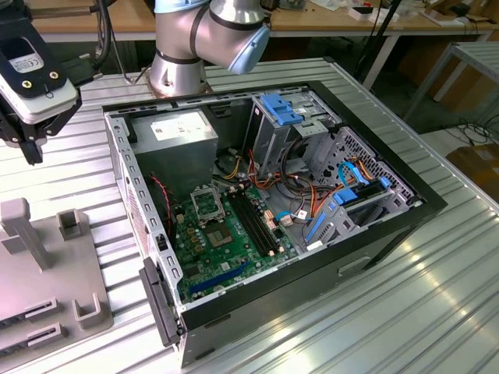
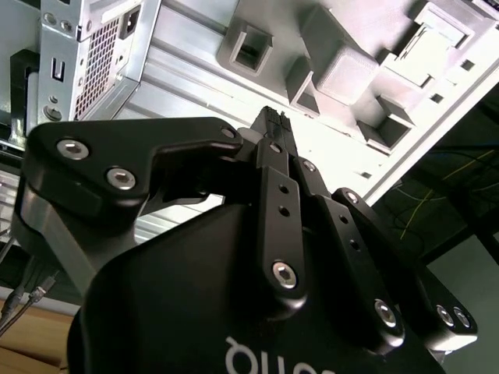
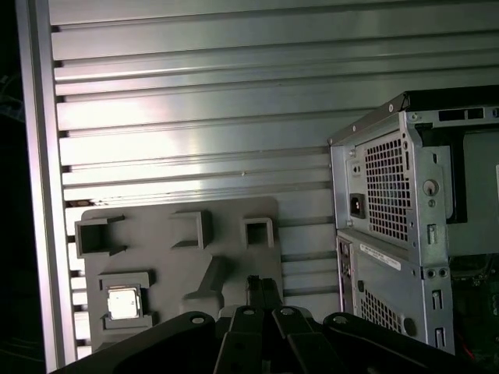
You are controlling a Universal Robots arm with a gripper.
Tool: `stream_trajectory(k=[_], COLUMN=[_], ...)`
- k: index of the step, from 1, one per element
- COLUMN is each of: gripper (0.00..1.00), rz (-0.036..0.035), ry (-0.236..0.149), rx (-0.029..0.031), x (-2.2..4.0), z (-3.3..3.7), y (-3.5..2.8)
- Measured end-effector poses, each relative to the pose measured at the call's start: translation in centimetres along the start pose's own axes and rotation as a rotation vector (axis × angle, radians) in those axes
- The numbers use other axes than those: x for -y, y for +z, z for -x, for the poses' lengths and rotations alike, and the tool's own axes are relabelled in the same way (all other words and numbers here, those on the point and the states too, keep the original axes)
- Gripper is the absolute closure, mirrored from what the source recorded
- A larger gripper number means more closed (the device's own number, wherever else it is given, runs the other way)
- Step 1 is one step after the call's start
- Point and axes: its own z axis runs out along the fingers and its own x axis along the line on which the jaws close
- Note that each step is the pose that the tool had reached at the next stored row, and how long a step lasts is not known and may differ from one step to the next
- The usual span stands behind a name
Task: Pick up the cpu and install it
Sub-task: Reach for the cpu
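Exterior view: gripper [image 1: 33,148] hangs at the exterior view's left, over the table [image 1: 437,312], beside the open computer case [image 1: 405,210]. I see a white label [image 1: 181,125] on the power supply [image 1: 195,152], print unreadable. Second wrist view: fingers [image 2: 274,148] pressed together, nothing between. First wrist view: cpu [image 3: 123,302] sits in a pocket of the grey holder [image 3: 179,234], apart from the gripper.

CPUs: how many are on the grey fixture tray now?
1. The cpu lies in a square pocket of the grey fixture tray. The end effector hides part of the tray, so another could be hidden.
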Motion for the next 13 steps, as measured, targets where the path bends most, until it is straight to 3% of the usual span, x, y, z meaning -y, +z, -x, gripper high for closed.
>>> stream_trajectory(k=[13], gripper=[0.89], rz=[0.0], ry=[0.0], rx=[0.0], x=[0.03], z=[-0.35], y=[0.01])
